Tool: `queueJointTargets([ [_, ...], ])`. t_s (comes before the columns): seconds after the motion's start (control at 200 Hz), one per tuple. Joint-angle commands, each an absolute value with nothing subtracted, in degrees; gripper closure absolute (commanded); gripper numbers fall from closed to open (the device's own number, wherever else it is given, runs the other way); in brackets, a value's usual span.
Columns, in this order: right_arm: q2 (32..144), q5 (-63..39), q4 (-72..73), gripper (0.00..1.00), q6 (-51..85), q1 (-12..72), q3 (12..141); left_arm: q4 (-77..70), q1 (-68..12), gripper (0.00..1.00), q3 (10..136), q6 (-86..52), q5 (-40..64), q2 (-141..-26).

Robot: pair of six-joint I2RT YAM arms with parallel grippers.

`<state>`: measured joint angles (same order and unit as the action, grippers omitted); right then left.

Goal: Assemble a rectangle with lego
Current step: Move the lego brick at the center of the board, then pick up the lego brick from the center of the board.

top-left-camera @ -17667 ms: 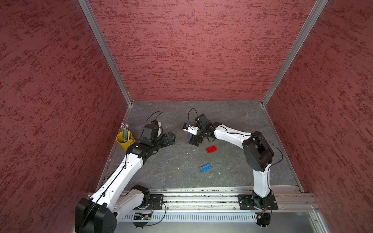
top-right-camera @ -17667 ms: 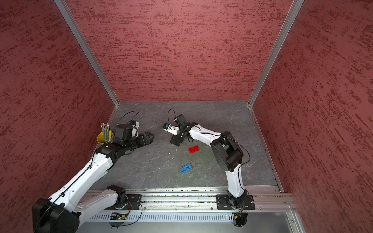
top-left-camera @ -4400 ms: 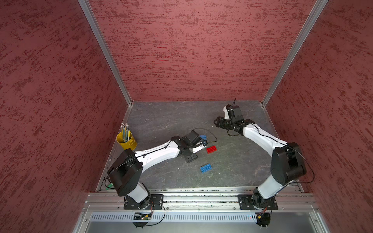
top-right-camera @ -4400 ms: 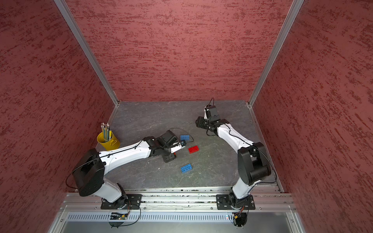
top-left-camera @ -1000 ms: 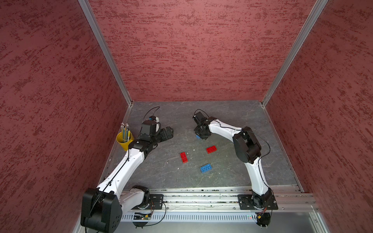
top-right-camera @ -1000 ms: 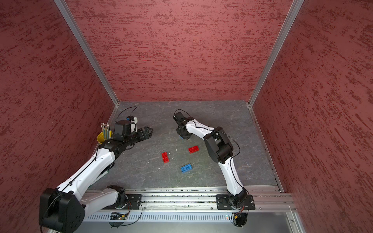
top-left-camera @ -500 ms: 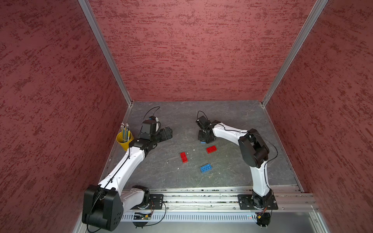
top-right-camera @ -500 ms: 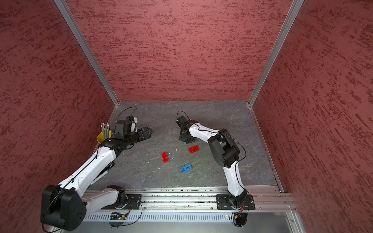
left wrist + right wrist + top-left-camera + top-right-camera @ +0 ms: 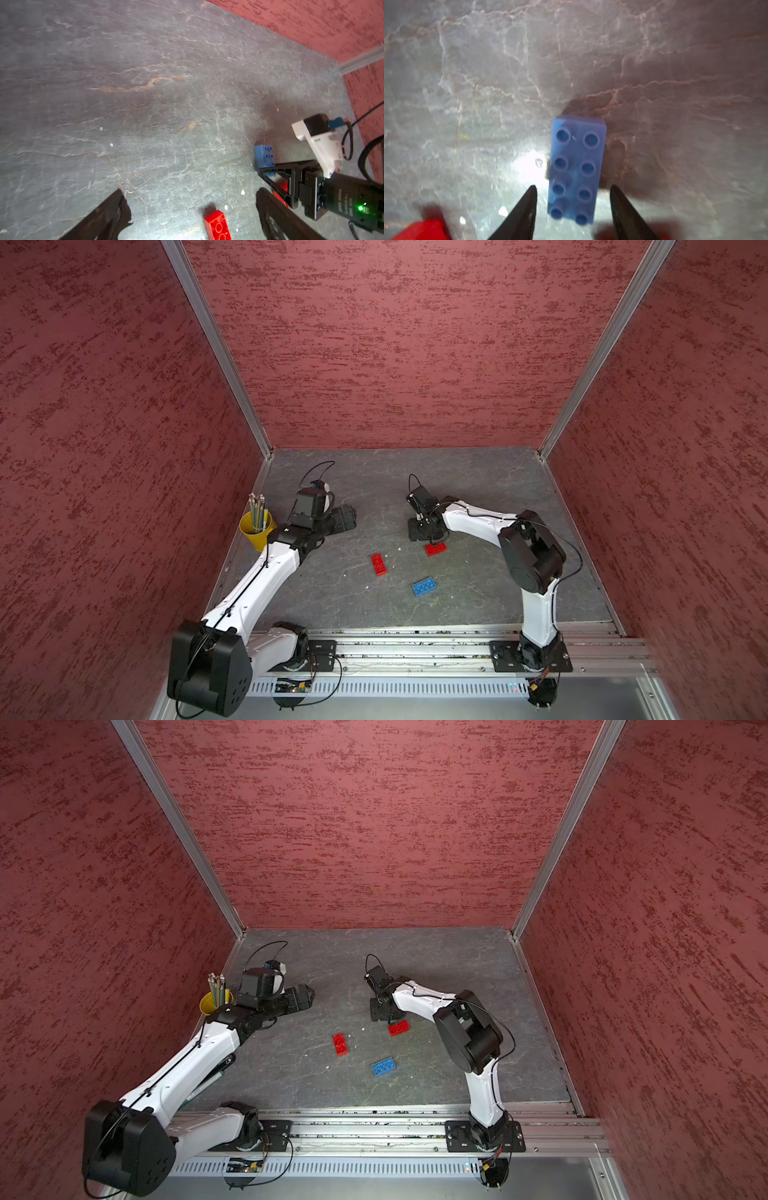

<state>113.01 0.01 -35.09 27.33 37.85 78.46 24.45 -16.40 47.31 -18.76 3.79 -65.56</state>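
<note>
Four lego bricks lie apart on the grey floor, and no joined rectangle is in view. My right gripper is open and straddles one blue brick, which lies flat, studs up, with a gap on each side. In both top views the right gripper covers that brick. A red brick lies just in front of it. Another red brick and a second blue brick lie nearer the front. My left gripper hangs open and empty at the left, well away from the bricks.
A yellow pencil cup stands against the left wall beside my left arm. Red walls close in three sides. The metal rail with both arm bases runs along the front. Small white crumbs dot the floor.
My right gripper has closed and is now opening again, letting go of the blue brick on the floor after sliding a little toward the front. The left arm has hardly moved.
</note>
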Motion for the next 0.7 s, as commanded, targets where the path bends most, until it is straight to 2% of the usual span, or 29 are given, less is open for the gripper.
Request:
queueJointTargets([
  [0.0,106.9,1.7,-35.8,0.4,22.5,38.2,76.6,22.4,-24.3,0.0,49.1,-9.7,0.2,-63.6],
  [0.25,98.7,6.2,-35.5,0.26,18.9,38.2,66.1,12.4,-40.2,0.0,46.0,4.8,0.0,-62.7],
  [0.406,99.3,4.3,-33.6,0.23,18.4,38.2,63.9,10.7,-42.3,0.0,46.1,5.6,2.9,-63.8],
  [0.696,102.9,4.7,-30.9,0.2,15.9,38.2,64.4,9.6,-43.2,0.0,46.6,5.6,0.4,-65.4],
])
